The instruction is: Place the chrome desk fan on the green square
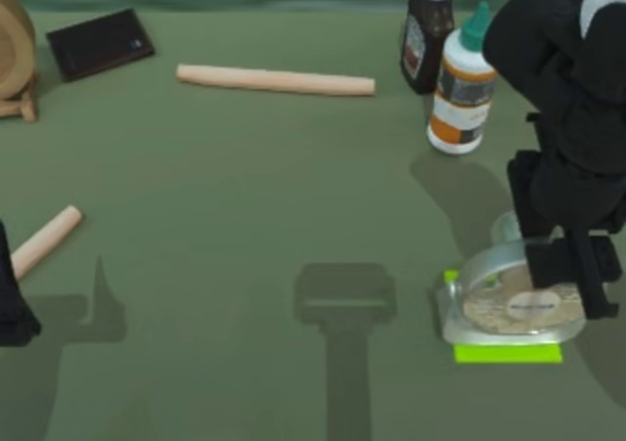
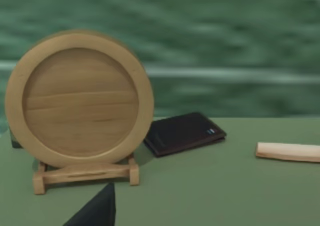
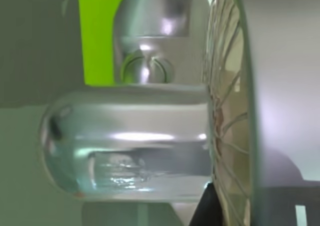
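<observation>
The chrome desk fan (image 1: 509,299) rests tilted over the green square (image 1: 509,353) at the right front of the table, hiding most of it. Its beige grille faces up. My right gripper (image 1: 569,275) reaches down from behind and is shut on the fan's rear. The right wrist view is filled by the fan's motor cylinder (image 3: 130,141) and grille ring (image 3: 232,110), with a strip of the green square (image 3: 97,30) behind. One dark fingertip (image 3: 204,208) touches the grille's back. My left gripper (image 1: 12,314) is parked at the left edge, open, with one fingertip (image 2: 97,211) showing.
A wooden round object on a stand (image 1: 12,60) (image 2: 80,98) and a dark wallet (image 1: 100,42) (image 2: 184,133) are at the back left. A long wooden rod (image 1: 276,79) lies at the back, a shorter one (image 1: 44,241) at the left. A brown bottle (image 1: 426,35) and a white bottle (image 1: 462,84) stand behind the fan.
</observation>
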Motion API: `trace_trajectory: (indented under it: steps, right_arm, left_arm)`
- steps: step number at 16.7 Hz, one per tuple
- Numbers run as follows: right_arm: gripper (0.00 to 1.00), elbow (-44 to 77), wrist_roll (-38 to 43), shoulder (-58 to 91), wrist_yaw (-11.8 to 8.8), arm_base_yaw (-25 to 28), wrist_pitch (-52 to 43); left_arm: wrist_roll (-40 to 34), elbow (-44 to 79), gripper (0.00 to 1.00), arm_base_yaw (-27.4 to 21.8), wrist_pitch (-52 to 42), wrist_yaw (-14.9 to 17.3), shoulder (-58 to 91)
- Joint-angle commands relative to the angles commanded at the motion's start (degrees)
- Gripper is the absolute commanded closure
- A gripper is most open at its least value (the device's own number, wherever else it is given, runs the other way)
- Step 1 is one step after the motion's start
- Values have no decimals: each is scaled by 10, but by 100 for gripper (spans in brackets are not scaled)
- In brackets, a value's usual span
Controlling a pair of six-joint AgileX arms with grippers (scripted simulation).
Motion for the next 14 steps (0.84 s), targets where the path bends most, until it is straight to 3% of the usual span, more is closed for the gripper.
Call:
trace_trajectory:
  steps: [8, 14]
  right_arm:
    - [2, 0, 0, 0, 0, 0, 0]
    - [0, 0, 0, 0, 0, 0, 0]
  left_arm:
    - [0, 0, 0, 0, 0, 0, 0]
    - [0, 0, 0, 0, 0, 0, 0]
